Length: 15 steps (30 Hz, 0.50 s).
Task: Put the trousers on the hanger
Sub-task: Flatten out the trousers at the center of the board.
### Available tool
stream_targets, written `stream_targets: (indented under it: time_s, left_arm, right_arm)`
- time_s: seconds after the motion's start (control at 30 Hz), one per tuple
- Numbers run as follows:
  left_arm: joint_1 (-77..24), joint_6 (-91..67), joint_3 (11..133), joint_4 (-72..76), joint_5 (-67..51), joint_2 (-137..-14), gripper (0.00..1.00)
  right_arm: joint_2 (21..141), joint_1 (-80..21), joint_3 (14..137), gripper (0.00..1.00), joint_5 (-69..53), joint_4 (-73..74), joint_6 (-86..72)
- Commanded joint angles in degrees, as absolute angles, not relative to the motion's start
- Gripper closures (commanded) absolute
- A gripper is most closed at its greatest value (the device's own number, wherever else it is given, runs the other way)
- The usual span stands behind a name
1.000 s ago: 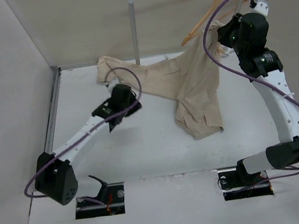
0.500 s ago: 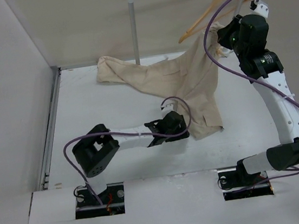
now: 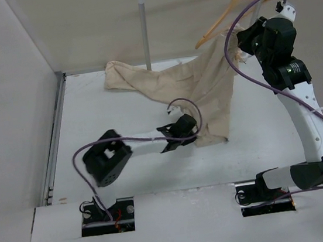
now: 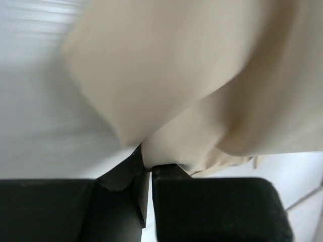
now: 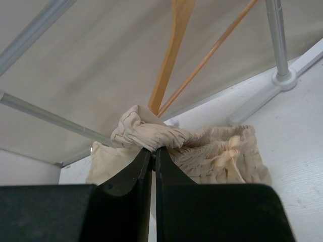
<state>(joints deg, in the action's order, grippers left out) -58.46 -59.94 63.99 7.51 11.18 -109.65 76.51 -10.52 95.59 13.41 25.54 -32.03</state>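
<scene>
Left end effector (image 3: 194, 133) clenched on hem of soft beige trousers (image 3: 198, 84) over desk (image 3: 120, 117). Right end effector (image 3: 240, 43) clamps gathered waistband at wooden hanger (image 3: 225, 16). One leg reaches desk's back edge.

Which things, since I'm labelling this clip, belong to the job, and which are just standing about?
For the job: trousers, hanger, left tool and right tool, both shut on the trousers.
Just there: rail, table.

No lettering, label, brand mark, number or sign can be read in any view, neither on the trousers (image 3: 195, 84), the hanger (image 3: 220, 20) nor the bench (image 3: 100, 105).
</scene>
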Motion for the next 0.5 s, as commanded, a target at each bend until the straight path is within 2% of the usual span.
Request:
stream_targets:
  time_s: [0.0, 0.1, 0.2, 0.33, 0.4, 0.47]
  left_arm:
    - [-53.8, -58.5, 57.1, -5.2, 23.2, -86.6, 1.00]
    - [-50.4, -54.9, 59.9, -22.8, 28.8, -67.9, 0.99]
    - [-48.0, -50.4, 74.6, -41.2, 30.1, -60.2, 0.95]
    - [-50.0, -44.2, 96.4, -57.9, 30.6, -67.3, 0.87]
    - [-51.7, -43.3, 98.7, -59.5, 30.4, -72.4, 0.77]
    - [-52.2, -44.3, 95.6, -57.2, 29.7, -75.0, 0.66]
  right_arm:
    - [73.8, -9.9, 95.3, 0.99, 12.6, 23.1, -33.7]
    - [73.0, -9.9, 94.0, 0.99, 11.4, 22.5, -34.5]
    - [72.7, -10.0, 92.3, 0.99, 11.3, 22.1, -34.9]
    - [72.2, -8.4, 84.8, 0.99, 11.1, 21.5, -38.0]
    - [72.6, -7.3, 81.3, 0.99, 10.7, 21.4, -39.0]
    - [73.2, -5.6, 78.3, 1.00, 10.5, 20.9, -39.3]
